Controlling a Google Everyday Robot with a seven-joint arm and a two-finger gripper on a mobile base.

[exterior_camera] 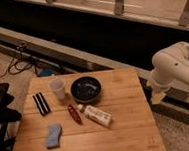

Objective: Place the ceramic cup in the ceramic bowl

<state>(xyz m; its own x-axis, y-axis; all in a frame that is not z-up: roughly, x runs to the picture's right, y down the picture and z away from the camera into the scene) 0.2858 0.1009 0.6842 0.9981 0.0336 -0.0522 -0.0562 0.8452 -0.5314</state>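
- Tool point(158, 95) at end of white arm point(173, 65), just off right edge of surface point(129, 137), well apart from all items; wide or narrow: cannot tell.
- Target: ceramic cup point(57, 87), upright, back left of surface, just beside ceramic bowl point(86, 89), on its left.
- Step in hand, by judgement: reach for cup; nothing held so far.
- Cross above bowl height; avoid sweeping low over white bottle point(98, 115) and red item point(74, 114) in front of bowl.
- Descend vertically on cup, centred; close gap to bowl leaves little side room.
- Grip firm; ceramic wall probably slick.
- Lift straight up past bowl rim, then shift short way right.
- Lower until base seats inside bowl; release only then.
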